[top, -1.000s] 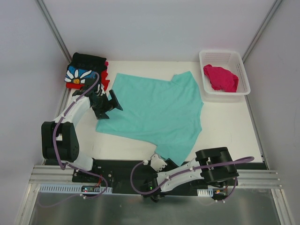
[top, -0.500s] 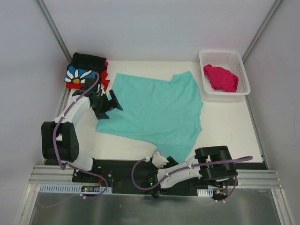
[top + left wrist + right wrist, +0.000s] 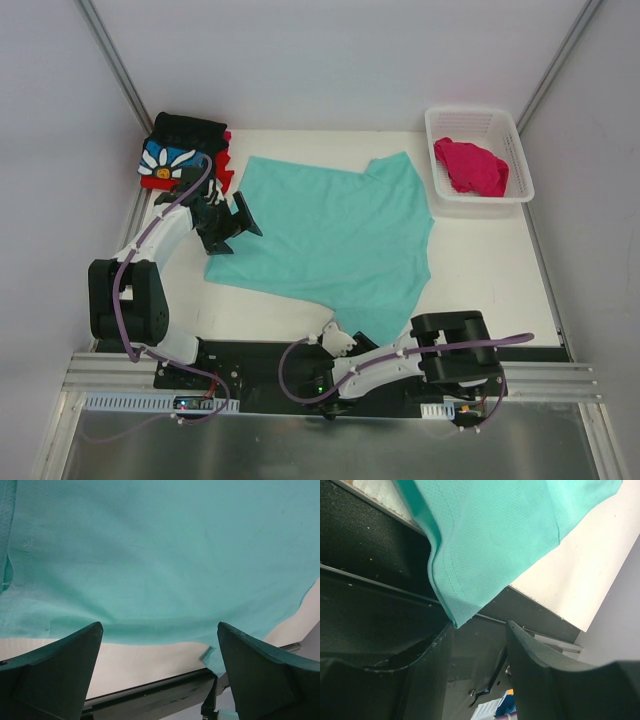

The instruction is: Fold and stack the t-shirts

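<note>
Desk [image 3: 480,270] first: it carries everything you need. The mint-teal shirt [image 3: 330,230] is the biggest piece, spread flat and slightly skewed across the middle, still unfolded. Its long run goes from the left across to the right, slanting slightly toward the near side, and one corner [image 3: 451,611] droops over the near edge.

At the far right sits the white basket [image 3: 470,111], holding the magenta-pink shirt [image 3: 472,166] in a crumpled heap. At the far left corner the black daisy shirt [image 3: 180,140] tops the stack, with the red shirt [image 3: 222,172] peeking out just beneath it.

Now your hands. The left hand [image 3: 232,222] hangs over the teal shirt's left edge, jaws spread as wide as they go and holding nothing. In its own camera the hem runs across just ahead of both fingers.

The right hand [image 3: 338,342] sits low at the near edge, jaws about half apart. Nothing is pinched yet. The drooping corner hangs right at the tip of one finger, at the mouth of the gap rather than deep inside it.

That's your key relation: the corner lies just in front of the right hand, far closer to it than to the left. I'd judge it needs a touch more reach before any squeeze, or the cloth could slip out.
</note>
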Controlling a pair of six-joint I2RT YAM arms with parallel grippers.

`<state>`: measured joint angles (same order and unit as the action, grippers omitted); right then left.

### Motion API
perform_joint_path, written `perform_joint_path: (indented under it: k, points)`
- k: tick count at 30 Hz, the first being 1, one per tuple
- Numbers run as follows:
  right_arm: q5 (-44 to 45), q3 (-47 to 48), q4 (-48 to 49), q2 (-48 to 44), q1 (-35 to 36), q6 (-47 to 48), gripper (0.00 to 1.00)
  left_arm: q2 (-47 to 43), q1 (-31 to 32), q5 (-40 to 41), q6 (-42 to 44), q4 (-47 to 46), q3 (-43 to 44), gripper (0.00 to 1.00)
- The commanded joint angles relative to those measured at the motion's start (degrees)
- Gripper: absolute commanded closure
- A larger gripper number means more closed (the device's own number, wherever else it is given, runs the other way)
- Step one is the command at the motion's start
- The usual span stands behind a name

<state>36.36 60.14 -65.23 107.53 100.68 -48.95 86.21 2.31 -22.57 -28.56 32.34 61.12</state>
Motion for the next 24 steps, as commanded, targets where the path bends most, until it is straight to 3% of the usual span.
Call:
perform_joint_path:
  k: [1,6,9,13,19,24]
  points:
    - [0.38,1.56,3.27,2.07,-0.49,0.43,0.51,-1.84,0.77,-1.34,-0.45,1.32,1.02,0.01]
    - [0.20,3.05,3.71,3.13,-0.66,1.22,0.56,-1.93,0.77,-1.43,-0.36,1.32,1.10,0.01]
    - [0.12,3.14,3.88,3.30,-0.93,1.40,0.67,-2.01,0.77,-1.43,-0.19,1.50,1.10,0.01]
    - [0.12,2.70,4.06,3.39,-1.54,1.40,0.92,-2.28,0.77,-1.43,-0.10,1.85,1.10,0.01]
    - [0.29,2.35,4.06,3.39,-1.81,1.31,0.99,-2.19,0.77,-1.34,0.08,1.94,1.10,0.01]
    - [2.40,4.10,0.99,1.46,-2.42,1.13,0.99,-2.28,1.03,-1.34,0.25,2.03,0.49,0.01]
